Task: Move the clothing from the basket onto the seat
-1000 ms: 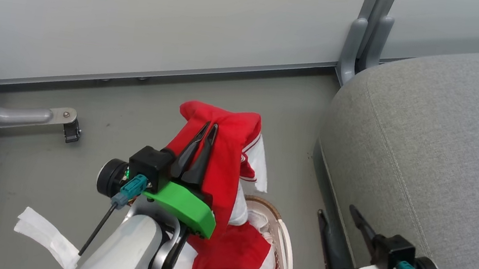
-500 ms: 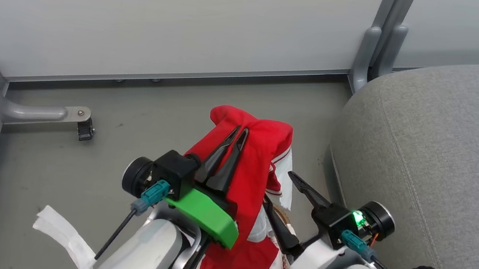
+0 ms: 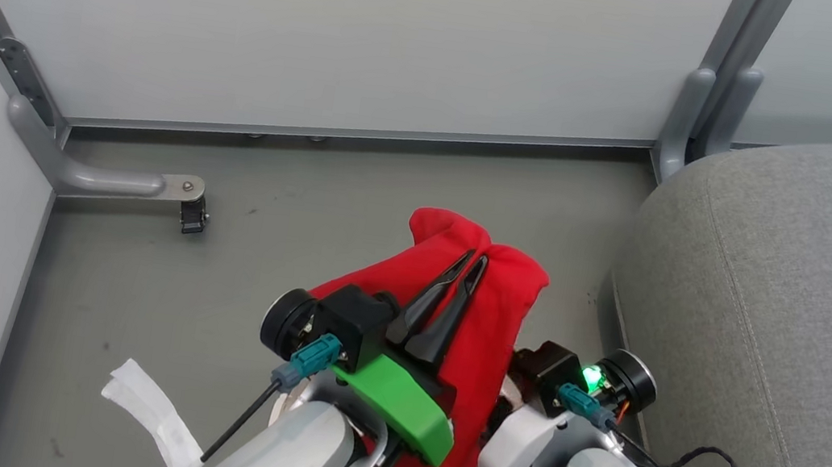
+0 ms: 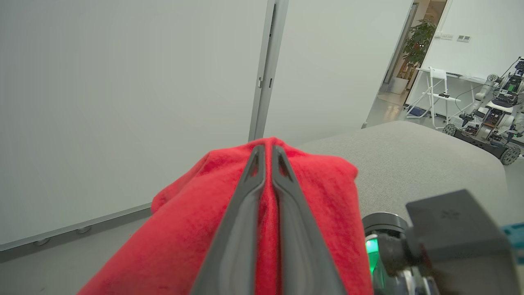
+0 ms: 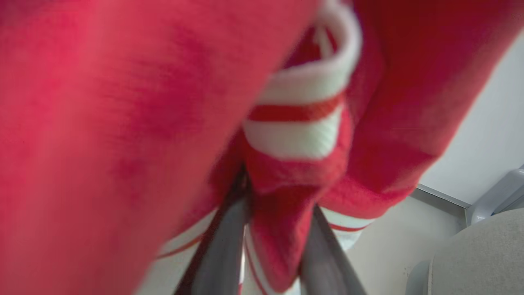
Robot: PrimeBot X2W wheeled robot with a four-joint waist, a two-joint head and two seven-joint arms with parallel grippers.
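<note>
Left gripper [image 3: 474,260]: fingers pressed together on red-and-white garment [image 3: 502,319], which is held up above grey floor [image 3: 132,283], beside seat [image 3: 779,317]. Right gripper [image 5: 279,200]: fold of same garment lodged between fingers; whether pinched cannot be told.

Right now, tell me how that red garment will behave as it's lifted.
Probably floppy: the red garment hangs limp from the left claw. Likely light, since a thin pinch carries it. Its hanging white-trimmed end may snag or drag.
</note>
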